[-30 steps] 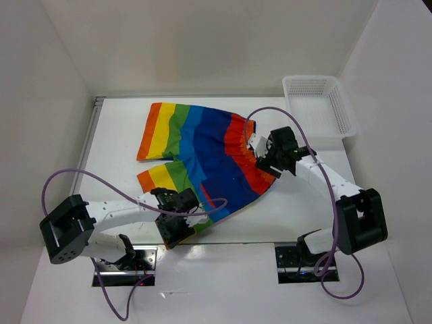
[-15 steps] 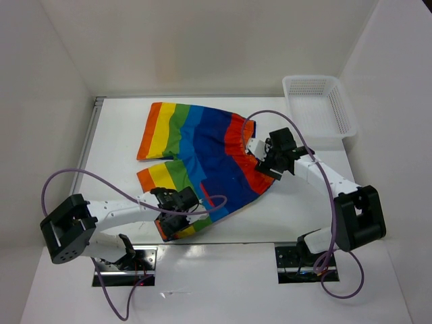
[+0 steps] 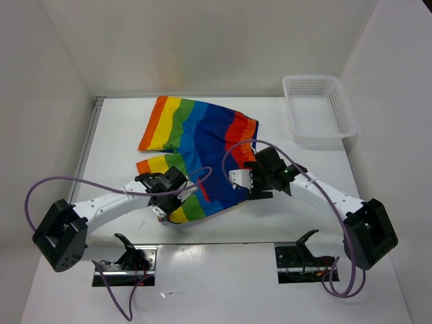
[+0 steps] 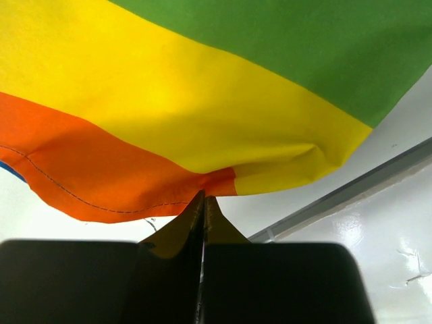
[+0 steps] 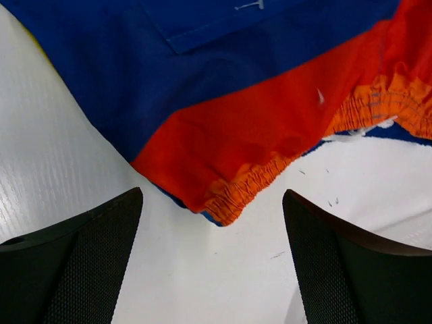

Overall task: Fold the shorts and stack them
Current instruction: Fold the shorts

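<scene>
The shorts (image 3: 196,131) look light and limp; left gripper (image 4: 204,197) pinches 1 leg hem, lower centre; right gripper (image 5: 210,226) gapes, empty, over the waistband corner, a good hold.

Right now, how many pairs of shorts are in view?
1. The shorts lie spread mid-table, near leg hem pinched by the left gripper, waistband before the open right gripper. Another could hide beneath.

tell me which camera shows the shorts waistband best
Right wrist view: the gathered waistband sits close up between open fingers. The top view shows it small; the left wrist view shows only the shorts' hem.
</scene>
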Tool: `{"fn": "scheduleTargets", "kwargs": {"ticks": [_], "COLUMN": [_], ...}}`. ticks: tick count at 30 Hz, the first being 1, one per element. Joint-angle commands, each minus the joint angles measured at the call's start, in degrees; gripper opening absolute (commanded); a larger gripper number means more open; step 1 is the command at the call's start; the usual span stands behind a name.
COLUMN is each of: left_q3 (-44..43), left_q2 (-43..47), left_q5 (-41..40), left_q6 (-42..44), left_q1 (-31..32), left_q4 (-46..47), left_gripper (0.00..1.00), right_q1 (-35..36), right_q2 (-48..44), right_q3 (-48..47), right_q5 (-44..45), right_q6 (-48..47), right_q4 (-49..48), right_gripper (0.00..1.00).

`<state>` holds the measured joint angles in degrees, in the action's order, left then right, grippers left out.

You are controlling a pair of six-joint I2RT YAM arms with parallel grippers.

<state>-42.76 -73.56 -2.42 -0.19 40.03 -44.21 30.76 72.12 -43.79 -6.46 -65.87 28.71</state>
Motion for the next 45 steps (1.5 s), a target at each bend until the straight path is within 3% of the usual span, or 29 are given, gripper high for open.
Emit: {"fn": "scheduleTargets", "kwargs": {"ticks": [1, 6, 12, 15, 16, 18, 19, 21, 22, 24, 32, 38, 42, 45], "left_q3": [-1.88, -2.5, -1.98, -1.97, -1.97, -1.97, -1.97, -2.58, -3.11, -6.17, -20.04, -37.63, -48.8, -53.56], "left_q2": [0.79, 0.79, 1.93, 2.54, 2.54, 2.54, 3.07, 3.07, 3.07, 3.07, 13.43, 14.85, 15.03, 12.14], "left_q5": [-0.57, -1.1, -1.1, -0.57, -0.57, -0.57, -0.57, -0.57, -0.57, -0.57, -5.23, 2.4, 5.75, 2.69], "left_q6": [0.19, 0.19, 0.19, 0.19, 0.19, 0.19, 0.19, 0.19, 0.19, 0.19, 0.19, 0.19, 0.19, 0.19], "left_q1": [0.05, -2.33, -4.17, -4.17, -4.17, -4.17, -4.69, -4.7, -5.31, -5.92, -7.95, -7.95, -13.12, -13.14], "left_q4": [-1.23, -1.23, -1.76, -2.29, -2.29, -2.29, -2.29, -2.29, -2.29, -4.48, -13.96, -28.03, -28.74, -20.44], "left_gripper": [0.0, 0.0, 0.0, 0.0, 0.0, 0.0, 0.0, 0.0, 0.0, 0.0, 0.0, 0.0, 0.0, 0.0], "right_q1": [1.23, 1.23, 1.23, 1.23, 1.23, 1.23, 1.23, 1.23, 1.23, 2.63, 10.71, 11.51, 11.51, 11.51], "right_q2": [1.26, 6.19, 9.08, 10.58, 11.11, 11.72, 11.73, 12.25, 12.26, 12.26, 3.21, -0.83, -3.73, -6.11], "right_q3": [1.69, 2.75, 5.03, 5.03, 5.03, 5.03, 4.42, 3.72, 3.71, 0.66, -19.81, -32.75, -39.52, -38.13], "right_q5": [-0.31, 2.93, 4.61, 4.61, 4.61, 4.61, 4.61, 4.61, 4.61, 4.61, -1.61, -9.96, -13.49, -10.61], "right_q6": [-2.34, -5.5, -5.51, -4.18, -3.66, -3.66, -3.66, -3.05, -3.04, -1.74, 14.43, 27.97, 34.3, 34.31], "right_q4": [-1.46, -2.08, -10.33, -13.93, -14.73, -14.74, -14.73, -14.73, -13.78, -9.91, 12.99, 28.49, 33.69, 34.22], "right_gripper": [0.89, 0.9, 0.9, 0.83, 0.72, 0.63, 0.49, 0.34, 0.11, 0.0, 0.0, 0.0, 0.0, 0.0]}}
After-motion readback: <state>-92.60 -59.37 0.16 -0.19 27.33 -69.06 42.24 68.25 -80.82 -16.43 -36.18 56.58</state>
